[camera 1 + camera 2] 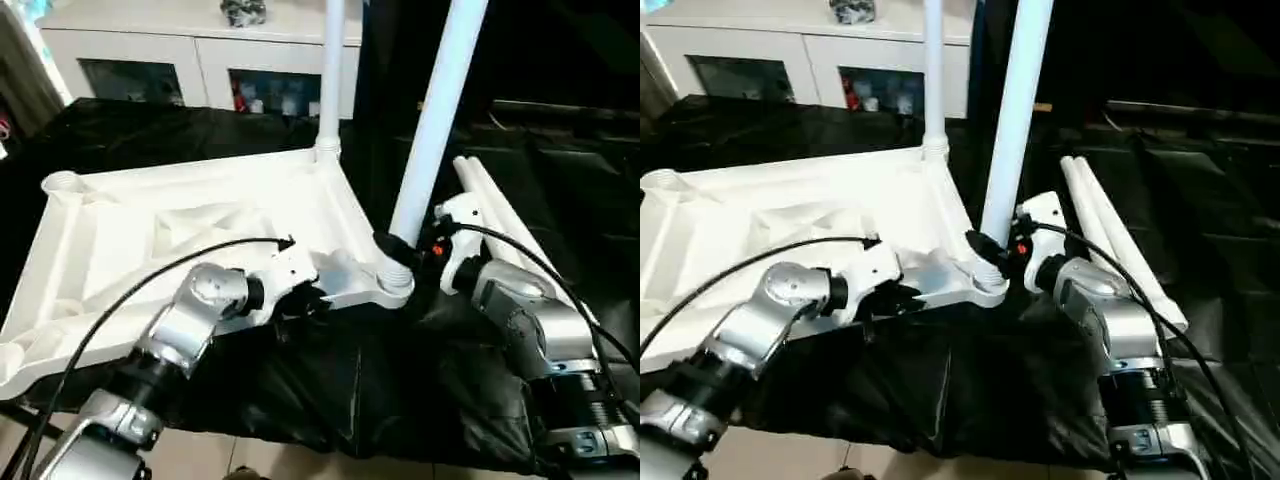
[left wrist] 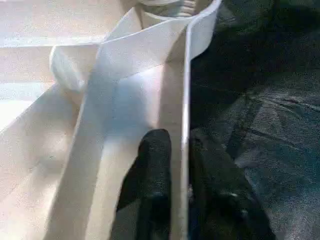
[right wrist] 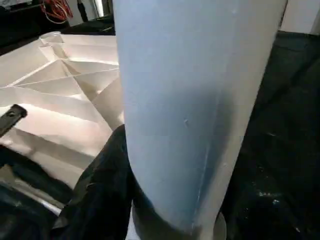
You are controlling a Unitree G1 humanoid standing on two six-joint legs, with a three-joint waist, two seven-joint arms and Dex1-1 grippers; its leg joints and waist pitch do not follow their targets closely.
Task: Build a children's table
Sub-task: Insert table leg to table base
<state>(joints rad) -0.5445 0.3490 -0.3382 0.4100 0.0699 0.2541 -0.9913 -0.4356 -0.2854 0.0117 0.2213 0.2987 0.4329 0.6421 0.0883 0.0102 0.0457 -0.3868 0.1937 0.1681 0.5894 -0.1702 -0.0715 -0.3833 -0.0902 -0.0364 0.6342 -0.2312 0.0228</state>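
One tabletop (image 1: 150,230) lies ribs-up on one black cloth (image 1: 330,380). Four legs show: two standing in corner sockets, a far one (image 1: 332,70) and a near one (image 1: 440,110), and two loose ones (image 1: 500,215) lying side by side on the cloth. Two more sockets (image 1: 62,183) at the left corners stand empty, making four in all, and one cabinet (image 1: 190,60) with two glass doors stands behind; two grippers, left (image 1: 300,300) and right (image 1: 405,248), are at work.

Both forearms are silver metal, rounded and jointed. The left forearm (image 1: 190,320) steps down to a ribbed dark collar, as does the right forearm (image 1: 530,320). Behind each set of black jaws sits a white housing. A thin black cable (image 1: 120,300) arcs along each arm to that housing. A small red-orange light glows on the right housing (image 1: 437,251).
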